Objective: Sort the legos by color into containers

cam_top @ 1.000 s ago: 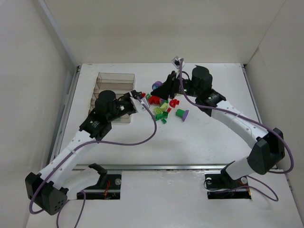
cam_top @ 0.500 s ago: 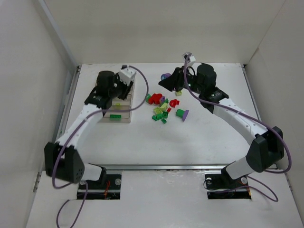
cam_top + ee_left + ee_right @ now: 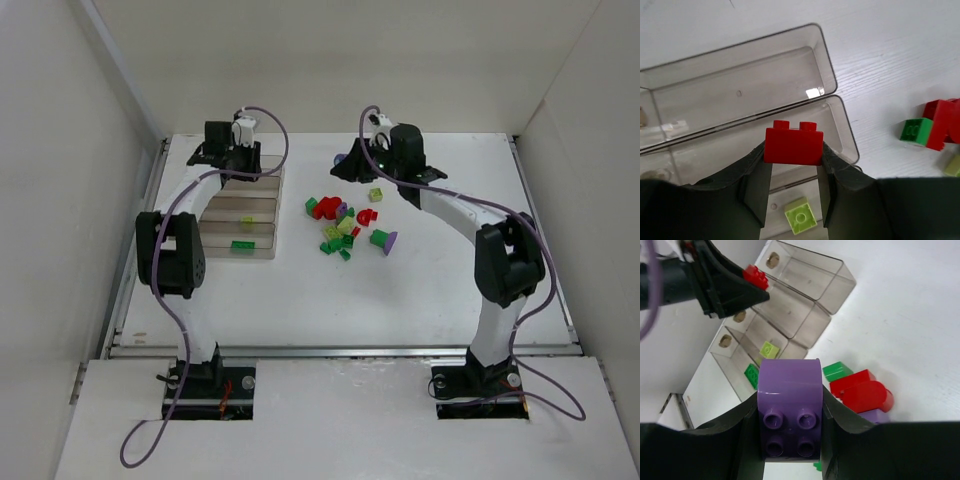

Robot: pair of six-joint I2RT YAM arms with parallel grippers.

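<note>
The left hand [image 3: 792, 159] pinches a small red two-stud plastic brick [image 3: 793, 145] between its dark fingers [image 3: 756, 182] above a clear plastic tray [image 3: 831, 70], one long compartment holding a lime square brick [image 3: 801, 220], while a green brick [image 3: 914, 131] and red pieces [image 3: 943, 122] lie on the white tabletop [image 3: 890, 50] to the right.

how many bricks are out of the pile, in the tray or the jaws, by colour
red plastic brick, left jaws: 1
purple rounded plastic brick, right jaws: 1
lime plastic brick, clear plastic tray: 1
green plastic brick, tray: 1
total: 4
</note>
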